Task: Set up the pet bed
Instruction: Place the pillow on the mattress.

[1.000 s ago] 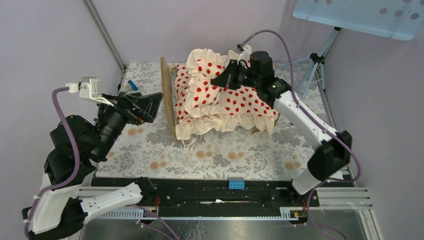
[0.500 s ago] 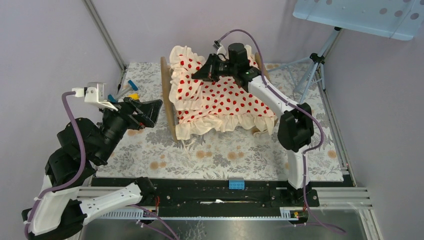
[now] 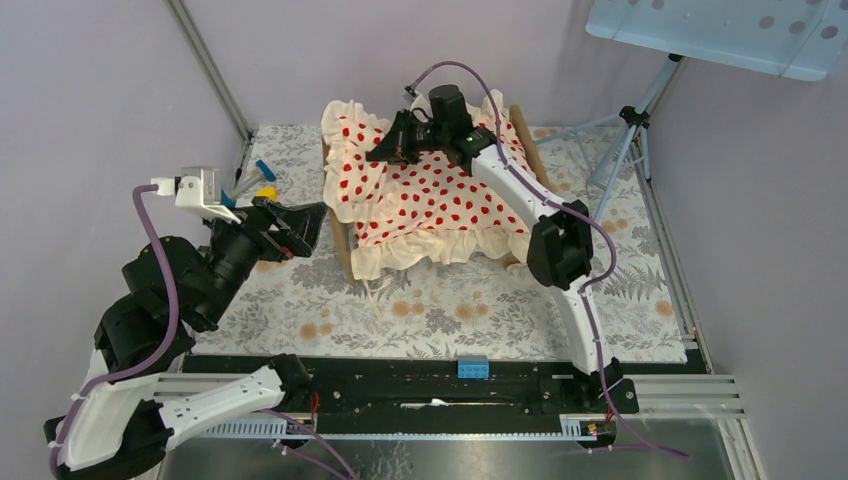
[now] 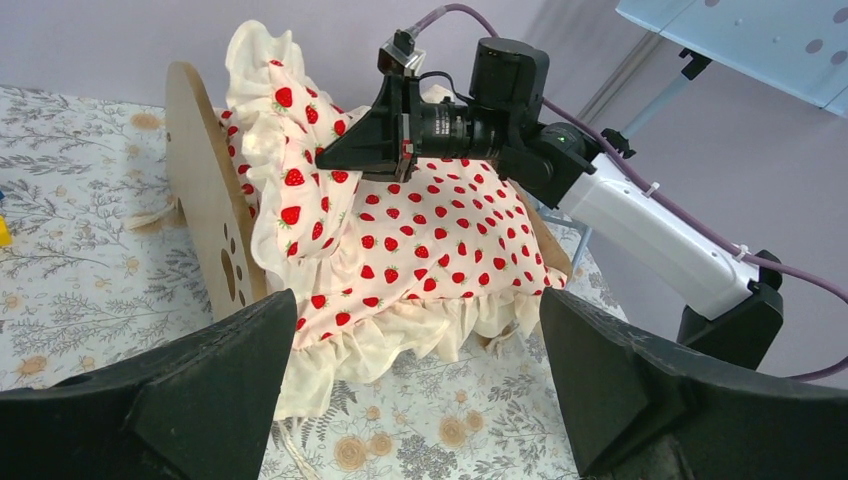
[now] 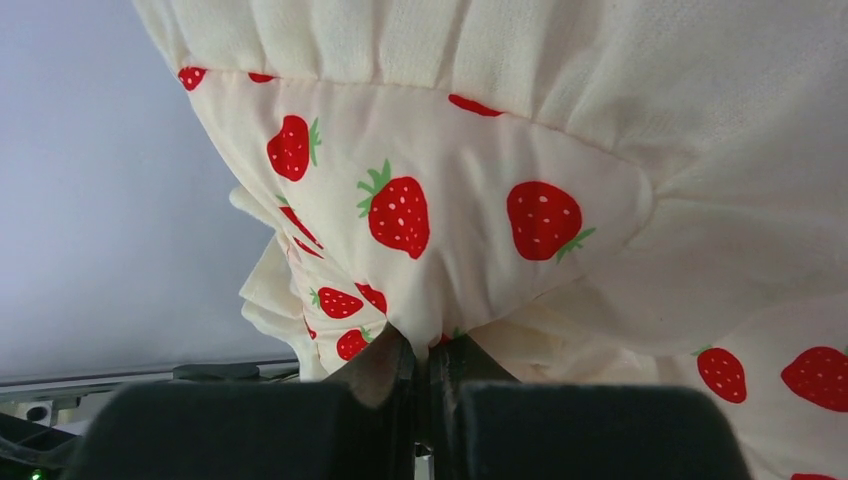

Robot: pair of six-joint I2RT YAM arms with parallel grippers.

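While the strawberry-print blanket (image 3: 430, 205) already covers most of the pet bed (image 3: 341, 238), the job looks only partly finished. The bed stands toward the far side of the floral surface (image 3: 450, 310), its mattress hidden under the cloth, and the near ruffle hangs over the side rail down to the surface.

The right hand (image 3: 385, 150) is clenched on a fold of the blanket at the bed's left end. The wrist view shows the 2 fingers (image 5: 385, 365) pressed together with cloth pinched between them. That end is lifted and bunched, with the ruffle rising above the rounded end board (image 4: 205, 215) rather than lying flat.

The left hand (image 3: 308, 222) hangs released and empty, just beside that end board and touching nothing.

What seems left is to lay the raised end down, let go and smooth the bunching. No pillow shows in any view, so I cannot tell whether it is under the blanket or yet to be placed.
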